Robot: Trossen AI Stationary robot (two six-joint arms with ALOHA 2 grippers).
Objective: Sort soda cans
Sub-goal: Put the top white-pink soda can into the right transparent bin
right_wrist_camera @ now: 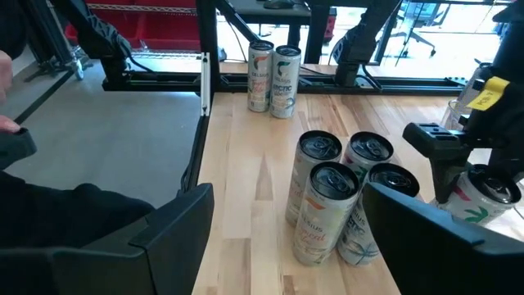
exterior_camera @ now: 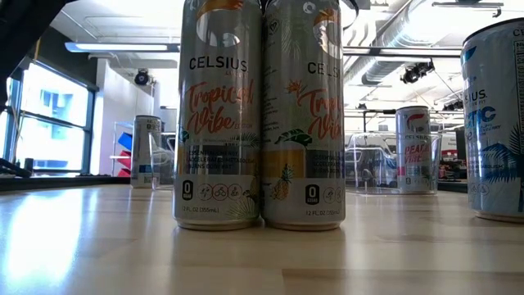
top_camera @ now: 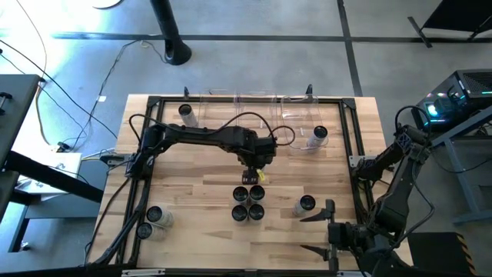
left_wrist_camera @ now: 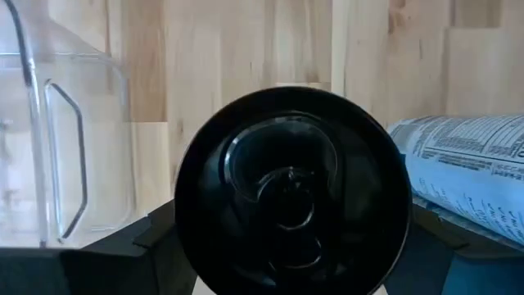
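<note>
Dark can top (left_wrist_camera: 291, 192) (upright) between hand's fingers (left_wrist_camera: 123, 254), beside clear bin (left_wrist_camera: 61, 156).

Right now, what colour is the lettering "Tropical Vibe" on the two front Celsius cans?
Orange script on pale silver-white Celsius cans, clearest in the low view.

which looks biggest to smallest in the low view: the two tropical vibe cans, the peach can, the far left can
1. Two tropical vibe cans, alike, nearest the camera.
2. Peach can.
3. Far left can, only slightly smaller.
Distance likely explains the differences.
</note>
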